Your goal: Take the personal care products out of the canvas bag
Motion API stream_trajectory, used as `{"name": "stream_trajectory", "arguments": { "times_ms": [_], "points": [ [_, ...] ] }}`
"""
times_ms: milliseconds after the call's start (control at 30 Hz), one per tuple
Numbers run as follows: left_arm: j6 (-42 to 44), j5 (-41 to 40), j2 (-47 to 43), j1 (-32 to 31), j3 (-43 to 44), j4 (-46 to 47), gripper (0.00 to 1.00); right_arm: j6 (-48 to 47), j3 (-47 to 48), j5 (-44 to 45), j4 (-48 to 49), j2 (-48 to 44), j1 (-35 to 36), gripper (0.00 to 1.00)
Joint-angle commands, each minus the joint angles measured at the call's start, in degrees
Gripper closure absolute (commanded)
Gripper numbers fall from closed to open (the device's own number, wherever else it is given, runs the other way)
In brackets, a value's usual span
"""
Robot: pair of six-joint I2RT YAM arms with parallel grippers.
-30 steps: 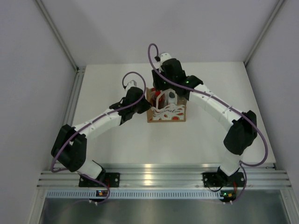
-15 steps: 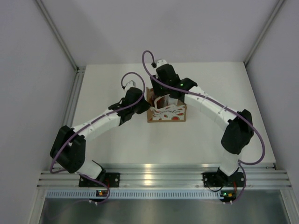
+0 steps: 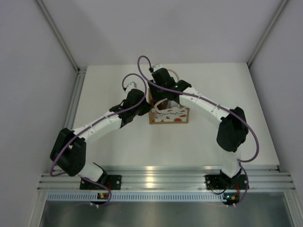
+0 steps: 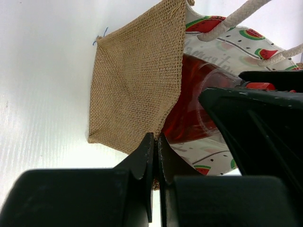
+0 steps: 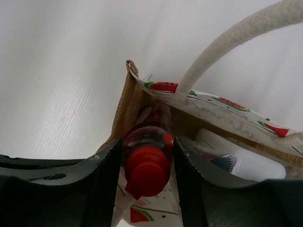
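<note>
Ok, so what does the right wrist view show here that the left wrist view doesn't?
Only the right wrist view: the red cap of the red bottle in clear view, with the right pincer closed against either side of the bottle, and a whitish container with a dark cap lying deeper inside the canvas bag.

Only the left wrist view: the bag's tan woven outer side, with the left pincer pinched shut on its edge.

Both: the red bottle inside the bag, the watermelon-print panel and the rope handles.
</note>
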Motion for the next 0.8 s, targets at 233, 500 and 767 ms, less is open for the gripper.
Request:
{"name": "stream_trajectory", "arguments": {
  "times_ms": [233, 500, 767],
  "points": [
    [1.3, -1.7, -0.3, -0.2, -1.8, -5.5, 1.00, 1.4, 2.6, 4.0, -6.4, 1.9, 1.9, 0.45],
    [0.2, -3.1, -1.6, -0.2, -2.0, -5.5, 1.00, 3.1, 1.9, 5.0, -6.6, 3.0, 2.5, 0.40],
    [-0.9, -4.1, -2.9, -0.2, -2.5, -5.4, 1.00, 3.4, 3.7, 6.0, -6.7, 5.8, 2.4, 0.43]
  ]
}}
